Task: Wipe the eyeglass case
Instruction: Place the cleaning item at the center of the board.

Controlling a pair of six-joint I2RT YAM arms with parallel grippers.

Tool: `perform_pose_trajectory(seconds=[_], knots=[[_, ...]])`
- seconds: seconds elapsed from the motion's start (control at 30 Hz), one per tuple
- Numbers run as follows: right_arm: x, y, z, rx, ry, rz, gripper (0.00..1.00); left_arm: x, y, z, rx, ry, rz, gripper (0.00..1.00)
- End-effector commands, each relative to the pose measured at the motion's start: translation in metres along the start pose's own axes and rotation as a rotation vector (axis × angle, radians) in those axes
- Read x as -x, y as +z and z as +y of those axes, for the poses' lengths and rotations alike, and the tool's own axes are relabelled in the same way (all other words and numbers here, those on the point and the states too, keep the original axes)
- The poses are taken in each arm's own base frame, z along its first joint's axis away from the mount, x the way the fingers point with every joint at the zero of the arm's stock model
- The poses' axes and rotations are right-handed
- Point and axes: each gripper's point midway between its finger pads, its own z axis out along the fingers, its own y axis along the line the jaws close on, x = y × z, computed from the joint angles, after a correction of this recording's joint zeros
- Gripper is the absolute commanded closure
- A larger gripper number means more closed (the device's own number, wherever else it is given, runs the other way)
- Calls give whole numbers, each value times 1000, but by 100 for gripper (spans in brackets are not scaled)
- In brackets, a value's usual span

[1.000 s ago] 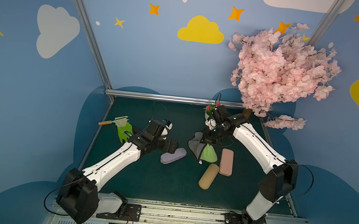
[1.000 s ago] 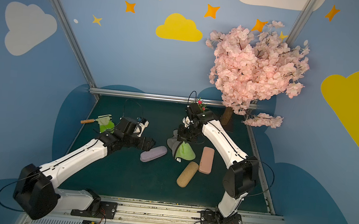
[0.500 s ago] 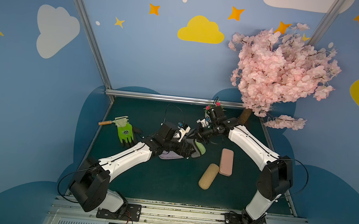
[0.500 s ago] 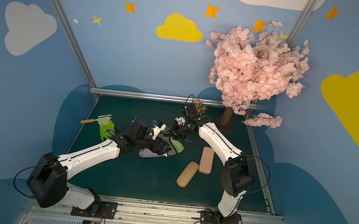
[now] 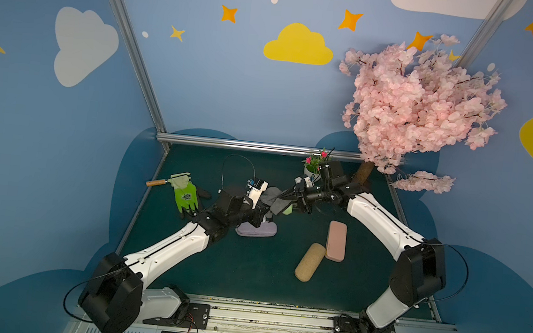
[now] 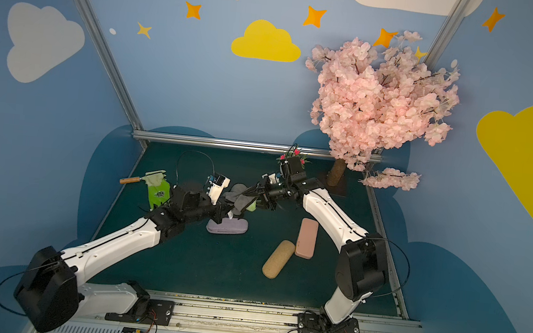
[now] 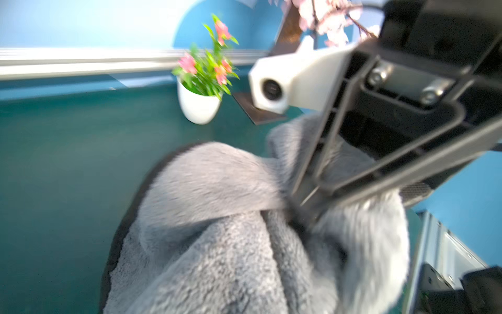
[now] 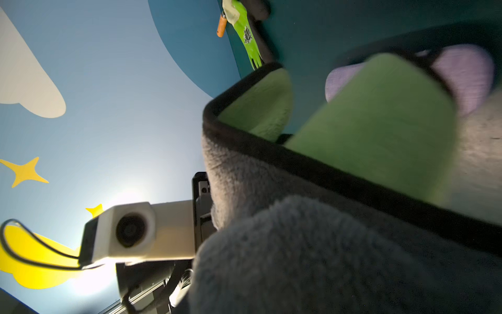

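Note:
A lilac eyeglass case (image 5: 256, 230) (image 6: 227, 227) lies flat on the green mat near the middle. Just above its far end hangs a grey cloth with a green underside (image 5: 276, 201) (image 6: 242, 198). My left gripper (image 5: 262, 212) (image 6: 231, 209) is shut on the cloth's lower part; the grey pile (image 7: 217, 244) hides its fingertips in the left wrist view. My right gripper (image 5: 290, 198) (image 6: 255, 194) faces it from the right, fingers (image 7: 320, 152) apart, with cloth still lying between them. The right wrist view shows the cloth (image 8: 298, 258) and the lilac case (image 8: 467, 70) behind it.
A pink case (image 5: 336, 241) and a cork case (image 5: 309, 262) lie together right of centre. A green glove (image 5: 185, 194) and a wooden-handled brush (image 5: 157, 182) lie at the left. At the back stand a small flower pot (image 5: 312, 168) and a pink blossom tree (image 5: 417, 105).
The right arm carried the cloth left toward the lilac case. The left arm reached right and shut on the cloth. The right gripper's fingers have parted.

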Motion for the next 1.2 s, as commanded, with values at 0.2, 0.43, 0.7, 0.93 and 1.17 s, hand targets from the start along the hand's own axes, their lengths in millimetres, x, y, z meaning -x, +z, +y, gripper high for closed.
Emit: perform_pose_trajectory(seconds=[0.2,0.43,0.7,0.93,1.17], knots=[[21,-76,-2,-35,-67,-137,48,-17,-47,89,243,-208,61,97],[21,-82,-32,-222,-132,-171,45,0,-97,157,487,-297,104,96],[15,-61,-49,-215,-112,-125,45,-65,-122,210,731,-319,641,0],[13,-33,-35,-262,-215,-135,47,-56,-122,199,665,-310,608,0],[7,40,-21,-304,-363,-53,70,-27,-129,181,539,-419,390,0]])
